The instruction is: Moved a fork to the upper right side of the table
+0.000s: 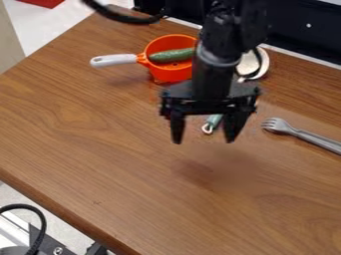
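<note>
The black gripper (204, 141) hangs down over the table (126, 174), a bit above the middle of the frame. Its two fingers are spread wide apart, so it has let go. The arm (215, 72) comes down from the top of the frame.

The gray fork (303, 135) lies flat on the table at the right side, just above the middle. Its pointy end is near the gripper, but they do not touch. Its handle slants down to the right and runs out past the edge of the frame.

An orange pot (170, 74) sits in the upper middle, with its light gray handle (114, 60) sticking out to the left. A green cucumber (170, 55) is in the pot. The arm hides part of the pot's right side.

A round white thing (265, 59) is to the right of the arm, and the arm hides part of it too. A small green stick (212, 122) with a loop at its end lies behind the gripper, and it shows between the fingers.

A black cord (42, 226) bends around in the bottom left corner. A bit of something red (41, 2) is in the upper left.
</note>
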### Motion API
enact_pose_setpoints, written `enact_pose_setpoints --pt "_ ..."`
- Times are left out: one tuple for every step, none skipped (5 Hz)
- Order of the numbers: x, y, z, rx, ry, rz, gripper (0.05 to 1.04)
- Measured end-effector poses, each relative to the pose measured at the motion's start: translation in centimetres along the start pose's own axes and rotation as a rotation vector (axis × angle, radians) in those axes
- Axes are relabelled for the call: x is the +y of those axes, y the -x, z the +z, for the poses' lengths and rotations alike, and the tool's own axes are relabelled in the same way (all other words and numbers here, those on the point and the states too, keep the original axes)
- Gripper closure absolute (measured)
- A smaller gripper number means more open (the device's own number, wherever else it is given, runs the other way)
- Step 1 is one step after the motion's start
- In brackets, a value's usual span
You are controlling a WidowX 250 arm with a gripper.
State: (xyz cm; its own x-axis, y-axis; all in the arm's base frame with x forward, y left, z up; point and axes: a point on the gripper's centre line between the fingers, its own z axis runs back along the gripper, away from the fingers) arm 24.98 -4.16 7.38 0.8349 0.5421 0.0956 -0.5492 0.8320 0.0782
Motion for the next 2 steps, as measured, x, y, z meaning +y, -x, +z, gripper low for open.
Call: enact_pose_setpoints --pt "3.2 -0.5 -0.5 -0.03 -0.017 -0.251 0.083" --pt "4.8 -1.6 -1.3 -0.022 0.031 -0.483 0.083"
